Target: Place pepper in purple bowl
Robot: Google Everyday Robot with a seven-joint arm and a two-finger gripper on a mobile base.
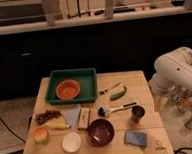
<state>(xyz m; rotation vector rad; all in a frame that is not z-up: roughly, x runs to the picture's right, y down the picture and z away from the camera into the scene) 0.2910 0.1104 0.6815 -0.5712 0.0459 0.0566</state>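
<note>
The green pepper [118, 93] lies on the wooden table [145, 148], just right of the green tray [89, 77]. The purple bowl [101, 131] stands upright near the table's front middle and looks empty. The pepper is well behind the bowl, apart from it. My white arm [177, 72] hangs at the table's right side, beyond the edge. My gripper is in view at the arm's end, open.
An orange bowl [68, 89] sits in the tray. A dish brush [114, 109], metal cup [138, 113] and blue sponge [135, 138] lie right of the purple bowl. A white dish [71, 141], banana [57, 125], orange fruit [41, 135] and grapes [47, 115] lie left.
</note>
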